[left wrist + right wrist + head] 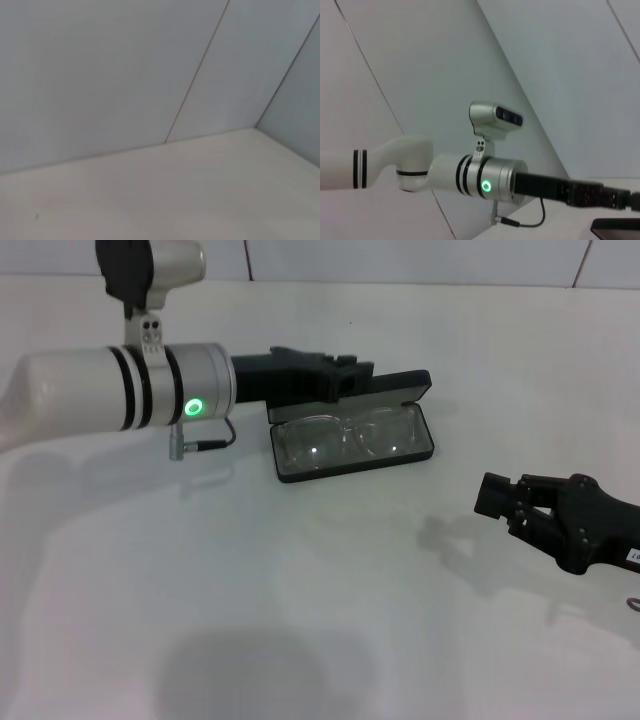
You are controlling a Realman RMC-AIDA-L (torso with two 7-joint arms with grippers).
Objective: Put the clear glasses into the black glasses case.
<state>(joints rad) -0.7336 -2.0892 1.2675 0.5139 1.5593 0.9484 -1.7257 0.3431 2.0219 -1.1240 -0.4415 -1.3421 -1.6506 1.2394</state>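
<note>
The black glasses case (425,453) lies open at the middle back of the table, with its lid (405,385) standing up behind the tray. The clear glasses (350,438) lie inside the tray on the grey lining. My left gripper (358,377) reaches in from the left and is above the middle of the lid. My right gripper (497,502) hovers mostly closed and holds nothing, well above the table to the right and in front of the case. In the right wrist view a corner of the case (616,227) shows below the left arm (495,182).
The white table (300,590) spreads bare in front of the case. A white wall (400,260) closes the back edge. The left wrist view shows only the table surface (200,190) and the wall panels (100,75).
</note>
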